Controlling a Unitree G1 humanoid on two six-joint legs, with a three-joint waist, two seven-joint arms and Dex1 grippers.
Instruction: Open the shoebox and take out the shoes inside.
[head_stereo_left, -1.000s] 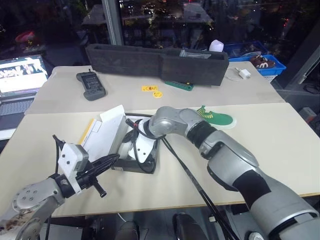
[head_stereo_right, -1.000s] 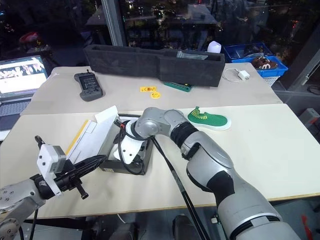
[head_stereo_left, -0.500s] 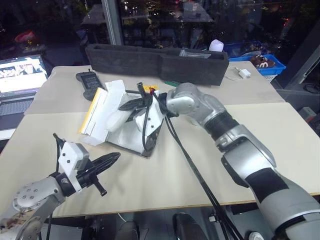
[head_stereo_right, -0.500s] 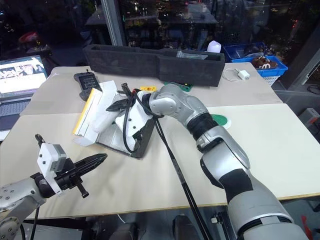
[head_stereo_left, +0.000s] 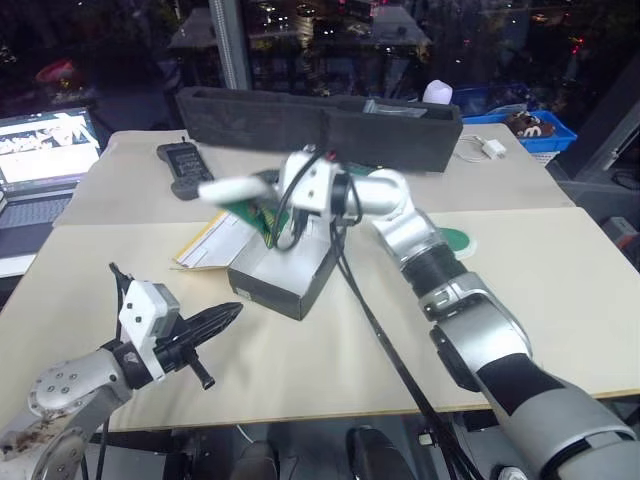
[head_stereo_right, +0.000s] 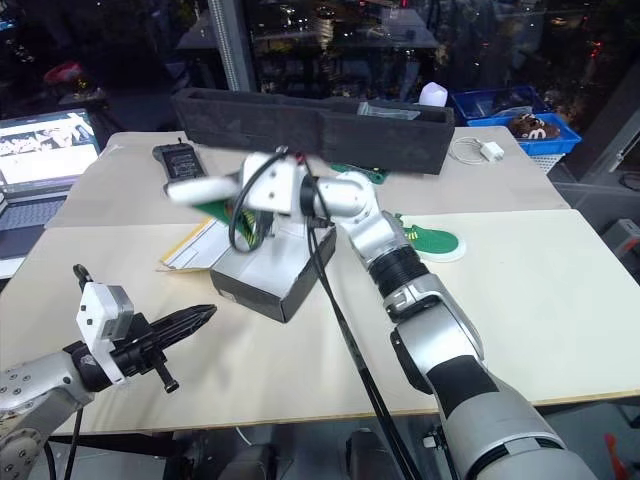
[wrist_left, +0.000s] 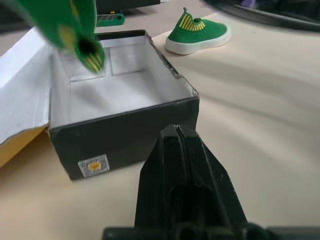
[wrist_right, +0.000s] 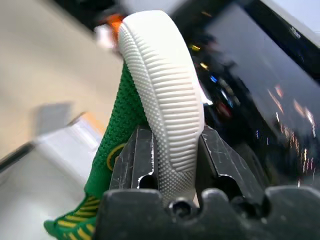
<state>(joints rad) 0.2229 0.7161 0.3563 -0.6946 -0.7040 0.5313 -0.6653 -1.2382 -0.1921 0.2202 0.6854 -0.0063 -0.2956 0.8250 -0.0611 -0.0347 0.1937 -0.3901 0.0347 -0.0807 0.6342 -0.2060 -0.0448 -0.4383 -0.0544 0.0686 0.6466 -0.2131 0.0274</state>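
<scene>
standing on the near beige table (head_stereo_left: 560, 300), the black cardboard shoebox with white interior (head_stereo_left: 290, 270) is open, its yellow hinged lid (head_stereo_left: 205, 243) folded back flat on the side toward the robot's left. the interior looks bare in the left wrist view.

right gripper (wrist_right: 167, 150): raised above the box and pointing toward the robot's left, its two black fingers (wrist_right: 132, 160) clamped narrowly on the ribbed white sole of a small green knit shoe (wrist_right: 160, 100). in the head views this shoe (head_stereo_right: 205, 190) is blurred, held clear of the box over its far left corner. green upper and yellow-striped collar hang on one side of the grip.

second green knit shoe with white sole (head_stereo_right: 425, 240): lying upright on the table to the right of the box, well apart from it, partly hidden behind the right forearm.

left gripper (head_stereo_left: 215, 320): fingers pressed fully together, holding nothing, hovering low over the table near the front of the box, not touching it.

far table: long black foam tray (head_stereo_left: 320, 120), dark handheld remote (head_stereo_left: 183, 167), small yellow tag (wrist_left: 107, 19) unclear. blue crate (head_stereo_left: 525, 125) at far right; open laptop (head_stereo_left: 45, 160) at far left.
</scene>
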